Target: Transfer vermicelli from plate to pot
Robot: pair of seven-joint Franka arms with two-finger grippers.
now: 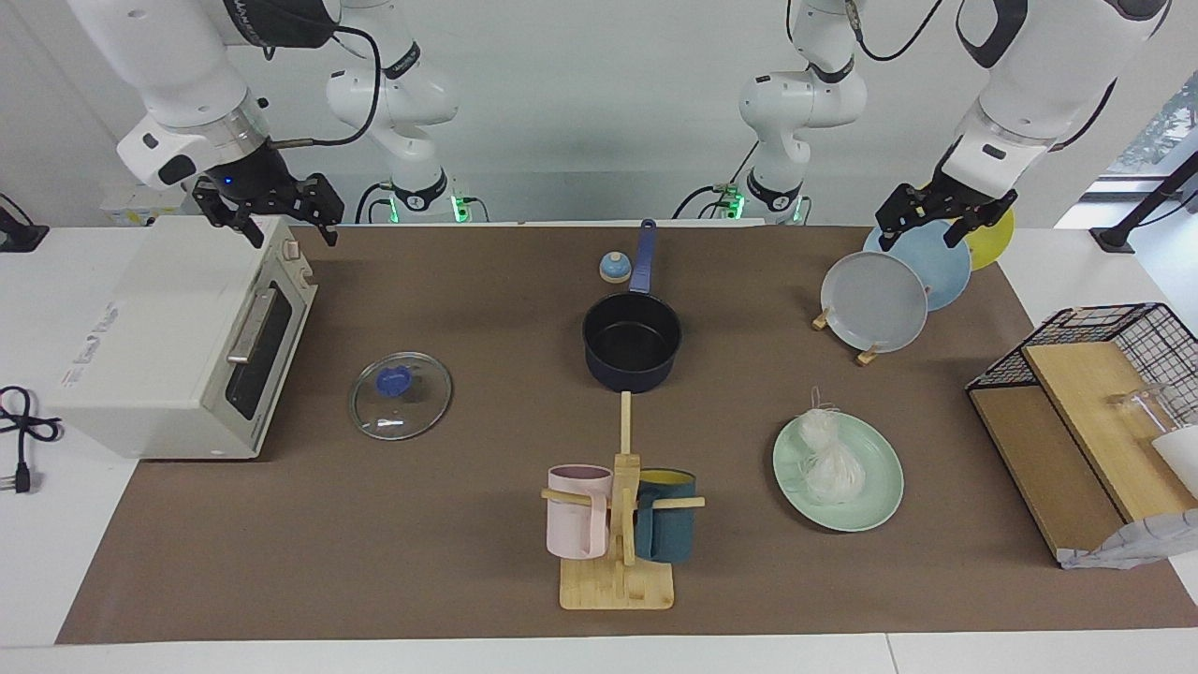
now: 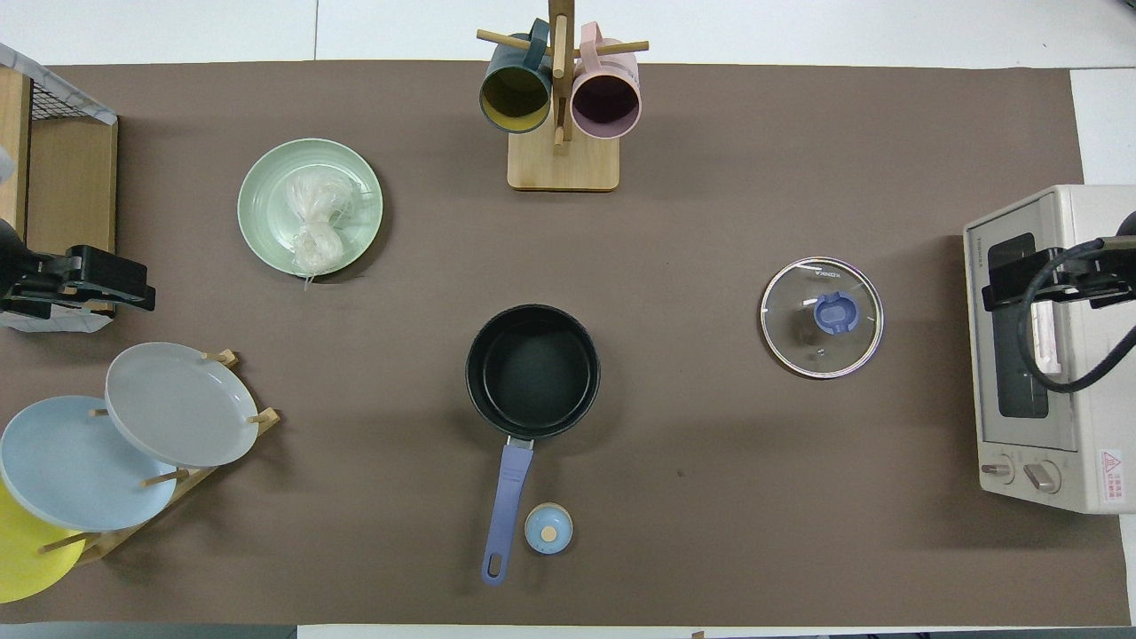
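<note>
The vermicelli (image 1: 829,458) lies on the plate (image 1: 875,505), farther from the robots than the empty pot (image 1: 632,342) (toward the left arm's end). The left gripper (image 1: 930,222) hangs open over the upright plates (image 1: 875,301); the right gripper (image 1: 271,213), also open and empty-handed, is over the toaster oven (image 1: 168,346).

the facing view looked from high across the table toward the two robots, which stood along its top edge, and took in the whole brown mat (image 1: 374,562) from some way off. the overhead view looked steeply down from above the robots' own end, facing forward. both shared the pot (image 1: 632,342) (image 2: 532,371), the mug stand (image 1: 618,534) (image 2: 561,133) and the toaster oven (image 1: 168,337) (image 2: 1047,355), turned half round between them.
</note>
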